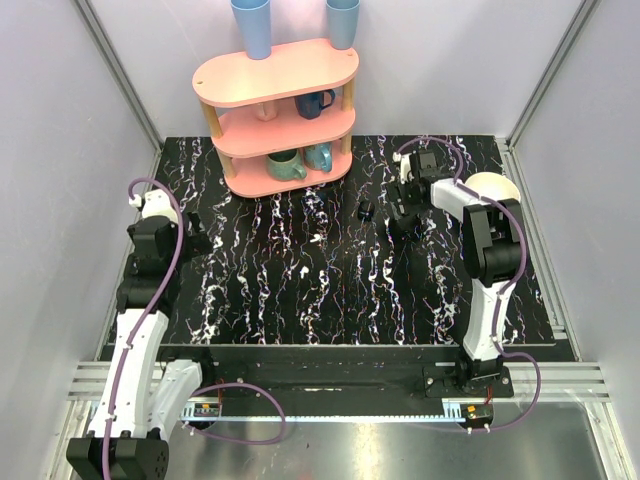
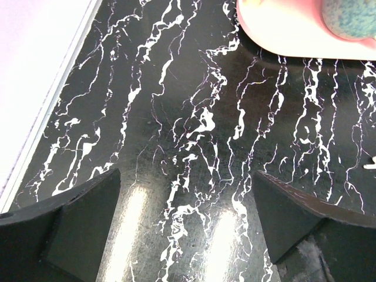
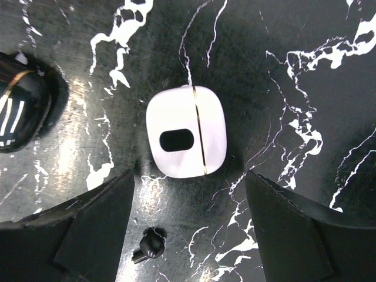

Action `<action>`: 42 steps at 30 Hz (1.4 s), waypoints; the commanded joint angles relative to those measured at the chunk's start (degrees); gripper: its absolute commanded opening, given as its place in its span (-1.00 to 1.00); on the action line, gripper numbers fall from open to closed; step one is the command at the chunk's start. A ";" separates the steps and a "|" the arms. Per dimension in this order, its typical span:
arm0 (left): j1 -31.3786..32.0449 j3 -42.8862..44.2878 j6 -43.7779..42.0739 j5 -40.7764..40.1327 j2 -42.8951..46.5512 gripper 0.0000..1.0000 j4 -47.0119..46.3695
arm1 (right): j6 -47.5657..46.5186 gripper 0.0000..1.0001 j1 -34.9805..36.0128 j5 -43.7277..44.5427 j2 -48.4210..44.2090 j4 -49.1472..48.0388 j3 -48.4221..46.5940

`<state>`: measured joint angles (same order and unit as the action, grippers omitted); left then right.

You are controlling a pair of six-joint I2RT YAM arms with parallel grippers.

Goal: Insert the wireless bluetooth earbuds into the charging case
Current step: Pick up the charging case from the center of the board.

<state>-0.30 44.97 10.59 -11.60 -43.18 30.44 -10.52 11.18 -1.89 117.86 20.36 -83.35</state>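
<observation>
The right pincer, released and empty, centres on the white case just ahead, probably to grasp it; the left pincer is released too.

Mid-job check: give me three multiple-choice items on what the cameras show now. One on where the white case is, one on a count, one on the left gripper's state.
1. Where is the white case?
A) on the table, just ahead of the right gripper
B) lifted in the air
C) inside a box

2. How many blue cups stand on top of the pink shelf?
A) one
B) two
C) four

3. The left gripper is:
A) shut tight on nothing
B) shut on the case
C) open, holding nothing

Answers:
1 A: the right wrist view shows it lying flat on the table beyond the open fingers.
2 B: the overhead view shows two.
3 C: its fingers stand wide apart over bare table.
</observation>
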 commanded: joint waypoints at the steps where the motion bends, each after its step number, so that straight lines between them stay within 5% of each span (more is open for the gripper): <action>1: 0.03 2.14 0.40 -3.70 1.08 0.98 -0.90 | -2.13 0.66 0.33 1.54 1.49 -2.69 -1.82; 15: -0.06 1.70 0.31 -4.05 1.17 0.98 -1.08 | -8.46 0.48 0.42 2.51 6.06 0.38 -6.12; 23: -0.06 1.61 0.13 -3.87 1.25 0.98 -1.17 | -9.69 0.24 0.33 -0.84 6.68 2.67 -7.17; 25: 0.03 1.61 0.13 -3.70 1.17 0.98 -1.08 | -9.78 0.05 0.42 -0.92 7.46 3.72 -7.61; 32: 0.03 1.79 2.15 -3.16 1.61 0.98 -1.52 | -9.78 0.07 0.42 0.84 7.38 5.22 -6.83; 34: 0.03 1.70 4.42 -3.43 1.87 0.98 -1.08 | -9.43 -0.15 0.42 0.83 6.94 5.04 -6.39; 37: -0.06 1.70 5.15 2.51 2.31 0.98 -1.34 | -8.81 -0.46 0.42 1.19 5.89 4.78 -6.03; 42: 0.03 5.20 6.46 27.73 -0.58 0.98 -1.69 | -5.83 -0.66 0.77 0.84 0.36 5.57 -6.30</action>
<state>-0.34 45.25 14.85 -3.68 -41.93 30.41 -18.55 11.22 -1.61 123.39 22.44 -90.28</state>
